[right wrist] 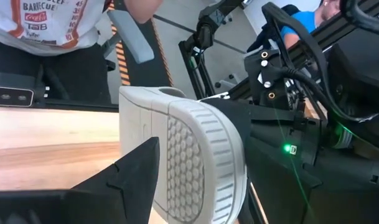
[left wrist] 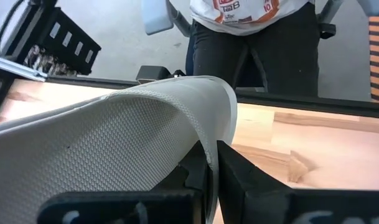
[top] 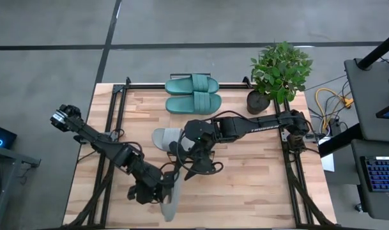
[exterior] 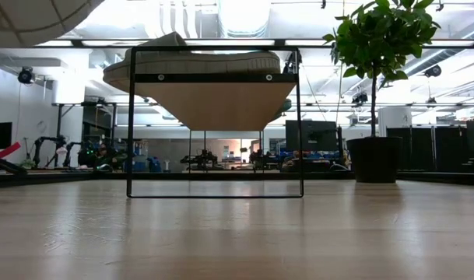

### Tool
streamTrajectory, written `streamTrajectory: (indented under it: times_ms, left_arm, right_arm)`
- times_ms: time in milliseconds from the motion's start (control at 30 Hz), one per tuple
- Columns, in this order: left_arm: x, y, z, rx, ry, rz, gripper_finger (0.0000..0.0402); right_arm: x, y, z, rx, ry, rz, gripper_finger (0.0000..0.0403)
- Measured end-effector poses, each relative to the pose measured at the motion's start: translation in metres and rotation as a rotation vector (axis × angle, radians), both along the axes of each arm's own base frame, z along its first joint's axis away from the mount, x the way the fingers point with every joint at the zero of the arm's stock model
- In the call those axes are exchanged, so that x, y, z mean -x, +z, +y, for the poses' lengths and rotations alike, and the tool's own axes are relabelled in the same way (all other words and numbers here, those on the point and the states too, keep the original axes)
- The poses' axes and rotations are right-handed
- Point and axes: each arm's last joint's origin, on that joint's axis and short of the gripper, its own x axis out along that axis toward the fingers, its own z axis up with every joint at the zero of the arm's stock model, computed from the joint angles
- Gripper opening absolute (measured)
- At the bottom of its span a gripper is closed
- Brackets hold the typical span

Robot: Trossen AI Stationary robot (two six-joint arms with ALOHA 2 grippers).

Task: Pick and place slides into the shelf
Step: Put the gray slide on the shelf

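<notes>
Two teal slides (top: 192,94) lie side by side on the shelf (exterior: 213,105) at the table's far edge. One light grey slide (top: 163,138) lies flat on the shelf's near end, partly under my right arm. The other grey slide (top: 173,191) is turned on edge near the front edge, with my left gripper (top: 161,190) shut on it. My right gripper (top: 197,167) stands open just beyond that slide's far end (right wrist: 195,155). One right finger (right wrist: 136,171) shows beside this end; whether it touches, I cannot tell. My left gripper pinches the grey slide's strap between its two shut fingers. It comes slanting down from the table's left, with the fingers across the slide's long side. The slide is lifted clear of the table and tilted on edge, its near end just short of the front edge.
A potted plant (top: 278,71) stands at the far right corner beside the shelf. A person (left wrist: 251,31) stands close by the table. Bare wood lies at the table's right half (top: 258,172).
</notes>
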Motion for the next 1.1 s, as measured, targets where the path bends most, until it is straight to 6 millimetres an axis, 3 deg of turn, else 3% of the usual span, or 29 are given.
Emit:
streamTrajectory:
  times_ms: [333, 800, 967, 1100]
  left_arm:
    - [-0.002, 0.000, 0.004, -0.021, -0.018, -0.032, 0.0000]
    - [-0.002, 0.001, 0.004, -0.019, -0.021, -0.029, 0.0000]
    - [-0.001, 0.004, 0.004, 0.007, 0.011, -0.010, 0.0002]
    - [-0.001, 0.011, 0.004, 0.079, 0.097, 0.052, 0.0028]
  right_arm:
    - [-0.003, -0.005, 0.001, -0.011, -0.011, 0.026, 0.0217]
    - [-0.003, -0.009, 0.001, 0.013, 0.002, 0.028, 0.0056]
    - [-0.003, -0.010, 0.000, 0.040, 0.003, 0.013, 0.0049]
    - [-0.003, -0.009, 0.000, 0.041, 0.000, 0.008, 0.0049]
